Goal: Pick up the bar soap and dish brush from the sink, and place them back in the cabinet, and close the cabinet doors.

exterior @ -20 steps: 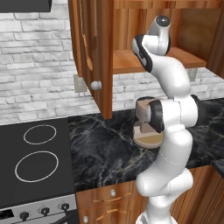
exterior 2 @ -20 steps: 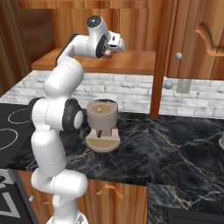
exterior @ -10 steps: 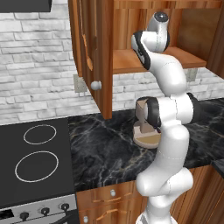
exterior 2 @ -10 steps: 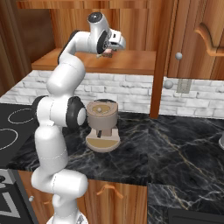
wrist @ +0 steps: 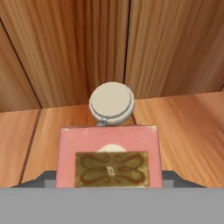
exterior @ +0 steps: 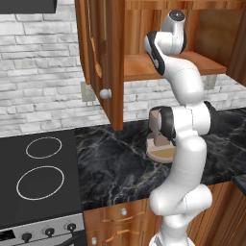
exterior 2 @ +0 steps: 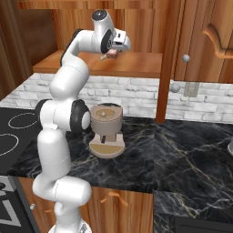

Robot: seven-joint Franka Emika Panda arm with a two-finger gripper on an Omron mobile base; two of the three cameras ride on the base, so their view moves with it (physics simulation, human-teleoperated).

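Pink bar soap (wrist: 111, 162) sits between the jaws, apparently gripped across its width, over the wooden shelf (wrist: 183, 131) inside the cabinet (exterior 2: 136, 63). Dish brush (wrist: 112, 103) rests on that shelf just past the soap, head facing the camera. Soap likely held low for set-down beside the brush. Doors (exterior: 101, 57) open, for access.
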